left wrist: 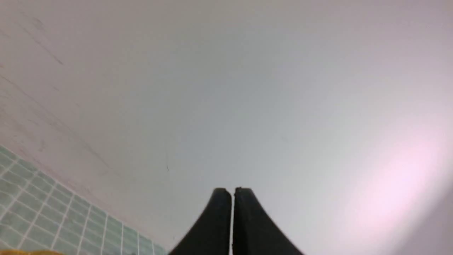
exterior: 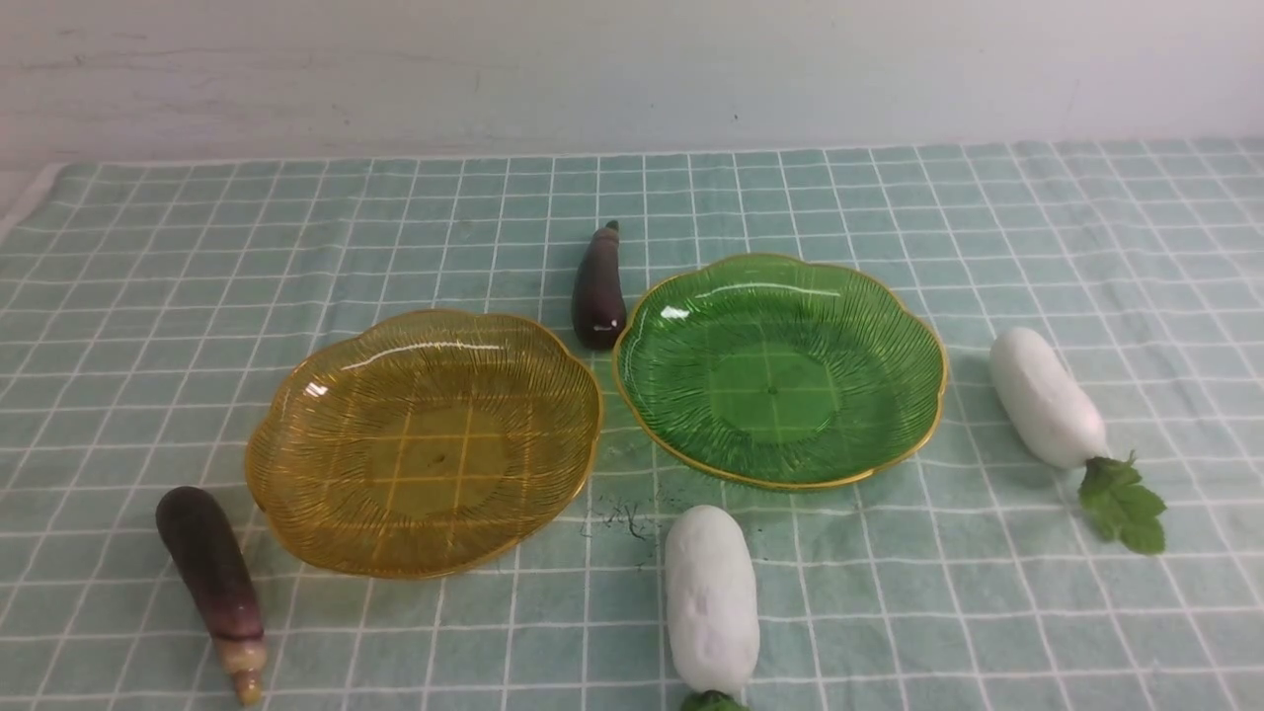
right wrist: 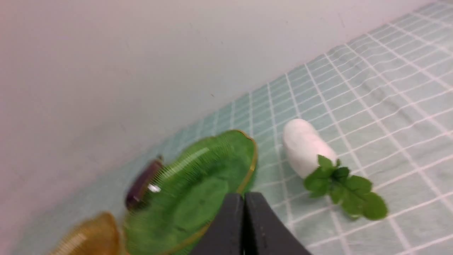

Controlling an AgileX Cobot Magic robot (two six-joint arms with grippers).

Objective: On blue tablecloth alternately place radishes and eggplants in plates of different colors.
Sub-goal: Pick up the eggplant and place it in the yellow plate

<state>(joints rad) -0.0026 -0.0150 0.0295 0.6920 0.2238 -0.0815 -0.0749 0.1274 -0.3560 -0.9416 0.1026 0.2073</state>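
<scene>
On the blue tablecloth [exterior: 889, 207] an amber plate [exterior: 296, 395] and a green plate [exterior: 894, 326] stand side by side, both empty. One eggplant [exterior: 598, 288] lies behind them, between the two. Another eggplant [exterior: 212, 578] lies front left. One radish [exterior: 710, 599] lies front centre; another radish [exterior: 1047, 397] lies right of the green plate. Neither gripper shows in the front view. My left gripper [left wrist: 232, 191] is shut and empty, facing the wall. My right gripper [right wrist: 243, 195] is shut and empty, above the cloth near the green plate [right wrist: 198, 177] and the right radish [right wrist: 304, 147].
A pale wall [exterior: 632, 69] runs along the cloth's far edge. The cloth's left edge [exterior: 30, 202] shows at the far left. A small dark scribble mark [exterior: 622, 518] sits on the cloth in front of the plates.
</scene>
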